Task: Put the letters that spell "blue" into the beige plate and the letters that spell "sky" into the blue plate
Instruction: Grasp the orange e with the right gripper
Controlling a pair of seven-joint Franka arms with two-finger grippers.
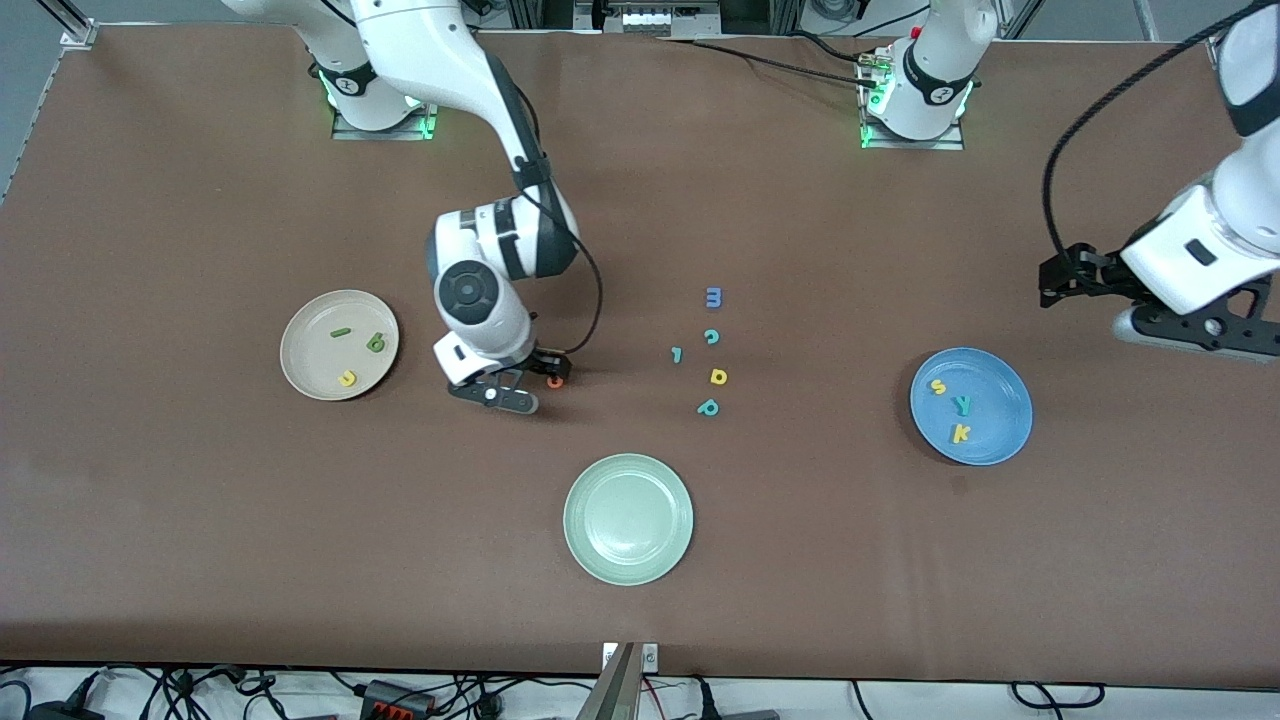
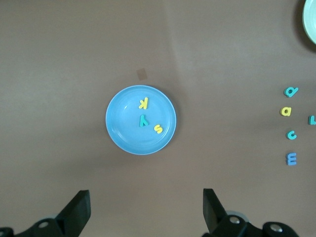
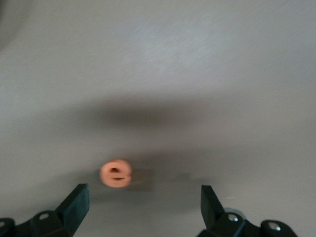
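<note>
We see the right tool [image 1: 545,385] low over the desk [image 1: 200,520] between the beige plate [image 1: 339,344] and the loose letter group, fingers spread wide, gripping nothing. Orange e [image 1: 556,381] lies flat on the desk right at the fingertips; in the right wrist view the e [image 3: 116,173] sits between the two fingers, closer to one finger [image 3: 74,205] than the other, and we can't tell if it touches either. The e reads upright in that wrist view. The beige plate holds three letters: dark green l [image 1: 340,332], a straight bar with its long axis running roughly along the desk's length, slightly tilted; dark green b [image 1: 376,343] beside it, toward the right tool; yellow u [image 1: 347,379] nearer the front camera, lying on its side. Left tool [image 1: 1050,285] hangs in the air at the left arm's end of the desk, fingers wide apart and empty, waiting; its wrist view looks straight down on the blue plate [image 2: 118,133]. The blue plate holds yellow s [image 1: 938,387], teal y [image 1: 962,405] and yellow k [image 1: 960,433] in a rough line, s farthest from the front camera, k nearest. Leftovers on the bare desk between the plates: blue m [image 1: 713,297], teal c [image 1: 711,336], small teal hooked piece [image 1: 677,354], yellow d-like letter [image 1: 718,376], teal p [image 1: 708,407]. Pale green plate [image 1: 628,518] sits nearest the front camera, nothing in it.
</note>
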